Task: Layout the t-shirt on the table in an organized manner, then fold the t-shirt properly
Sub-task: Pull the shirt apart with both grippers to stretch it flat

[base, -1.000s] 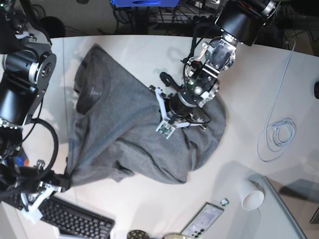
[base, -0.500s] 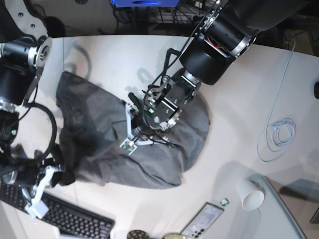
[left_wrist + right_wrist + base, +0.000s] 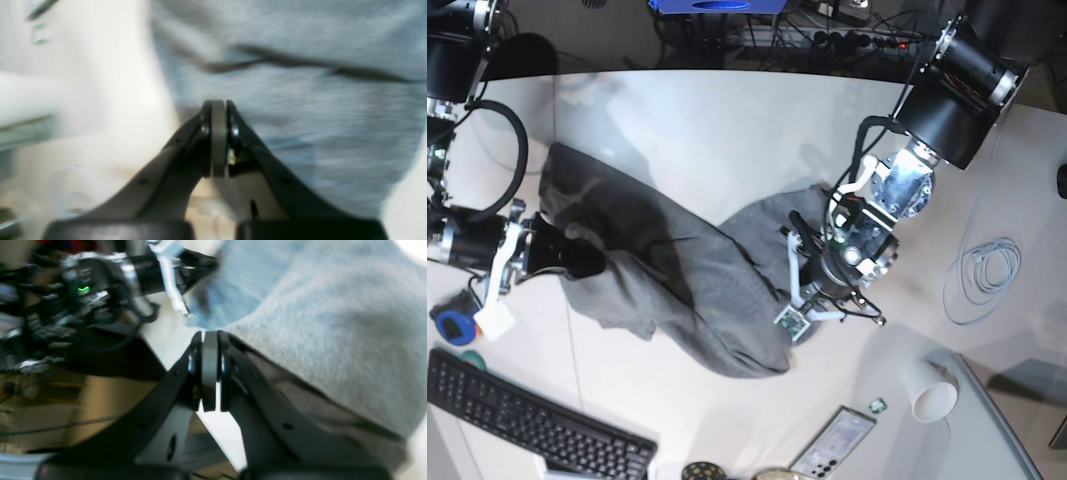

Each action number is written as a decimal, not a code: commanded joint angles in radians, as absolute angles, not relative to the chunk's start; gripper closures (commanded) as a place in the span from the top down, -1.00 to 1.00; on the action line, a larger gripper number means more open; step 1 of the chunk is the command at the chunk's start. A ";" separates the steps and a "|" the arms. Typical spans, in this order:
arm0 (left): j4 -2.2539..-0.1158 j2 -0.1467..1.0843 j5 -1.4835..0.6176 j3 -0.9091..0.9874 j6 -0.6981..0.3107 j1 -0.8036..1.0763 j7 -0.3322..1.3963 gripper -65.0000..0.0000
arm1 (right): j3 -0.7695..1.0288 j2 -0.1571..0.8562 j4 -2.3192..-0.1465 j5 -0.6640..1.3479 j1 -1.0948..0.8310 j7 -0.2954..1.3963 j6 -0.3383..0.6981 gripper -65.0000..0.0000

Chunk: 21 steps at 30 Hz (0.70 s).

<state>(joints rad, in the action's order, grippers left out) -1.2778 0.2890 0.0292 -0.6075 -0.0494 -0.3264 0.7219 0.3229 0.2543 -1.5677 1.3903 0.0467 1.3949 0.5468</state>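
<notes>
Stretching across the middle of the base view, the grey t-shirt (image 3: 677,280) lies rumpled on the white surface (image 3: 697,130), running from the left edge toward the centre right. The right hand (image 3: 577,258), at the left of that frame, is clamped tight on the shirt's left end; its wrist view shows the black fingers (image 3: 230,373) pressed together with cloth draped over one side. The left hand (image 3: 799,285), at centre right, sits down among the shirt's right-hand folds with its fingers (image 3: 206,133) pressed together; the blurred wrist view seems to show cloth pinched at the tips, though I cannot be sure. A black keyboard (image 3: 527,425) lies at lower left, a white paper cup (image 3: 930,392) at lower right.
</notes>
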 commanded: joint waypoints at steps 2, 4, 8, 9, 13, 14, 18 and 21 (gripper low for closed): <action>-1.310 0.348 0.036 -0.601 -0.042 -0.326 0.725 -1.00 | 0.326 0.268 -1.589 1.448 -0.008 1.396 0.552 -0.99; -1.314 0.375 0.035 -0.573 -0.044 -0.297 0.725 -1.00 | 0.312 0.268 -1.590 1.484 -0.071 1.396 0.553 -0.99; -1.346 0.371 0.035 -0.496 -0.047 -0.211 0.723 -1.00 | 0.269 0.278 -1.590 1.484 -0.157 1.396 0.553 -0.99; -1.363 0.367 0.035 -0.498 -0.047 -0.191 0.723 -1.00 | 0.263 0.280 -1.584 1.484 -0.174 1.396 0.553 -0.99; -1.359 0.334 0.036 -0.498 -0.047 -0.145 0.722 -1.00 | 0.262 0.282 -1.587 1.484 -0.199 1.396 0.553 -0.99; -1.337 0.321 0.042 -0.499 -0.047 -0.143 0.722 -1.00 | 0.263 0.282 -1.587 1.468 -0.197 1.396 0.553 -0.99; -1.214 0.312 0.045 -0.499 -0.047 -0.154 0.673 -1.00 | 0.260 0.312 -1.589 1.414 -0.205 1.396 0.553 -0.99; -1.112 0.325 0.107 -0.489 -0.044 -0.162 0.598 -1.00 | 0.259 0.357 -1.589 1.414 -0.226 1.396 0.553 -0.99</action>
